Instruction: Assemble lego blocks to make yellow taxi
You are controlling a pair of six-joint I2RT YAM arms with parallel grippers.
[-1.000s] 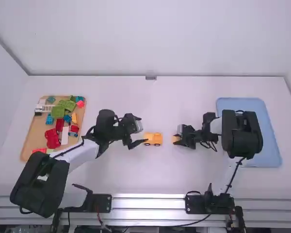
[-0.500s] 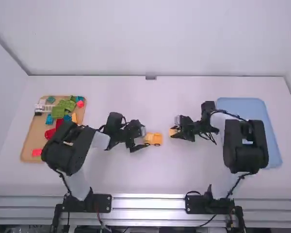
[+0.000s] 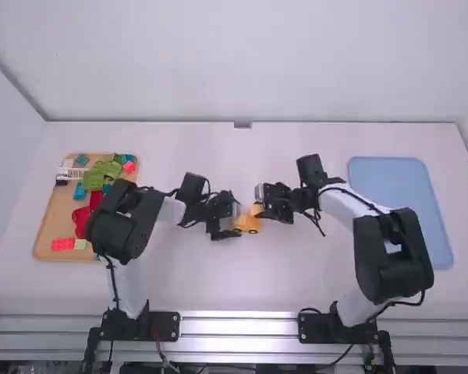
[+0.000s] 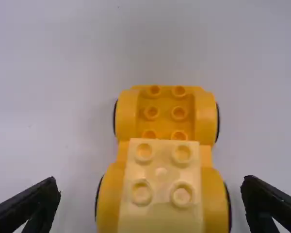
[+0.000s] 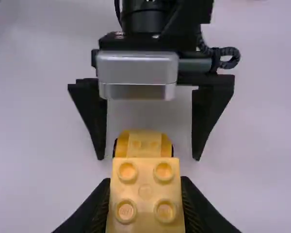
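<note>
High view: the wheeled base (image 3: 249,224) stood mid-table, well in from the near edge of the table (image 3: 218,288). The left gripper (image 4: 151,183) was wide around it, a finger off each side; the right gripper (image 5: 145,180) was closed on a pale yellow block (image 5: 145,204). I judged this the stacking step: next, line that up over the seated block (image 4: 161,189), lower, press, with the left one steadying the base. Count: one base, two pale blocks, one blue tray (image 3: 402,210), one wooden board (image 3: 51,222) of spare pieces, too jumbled to tally.
</note>
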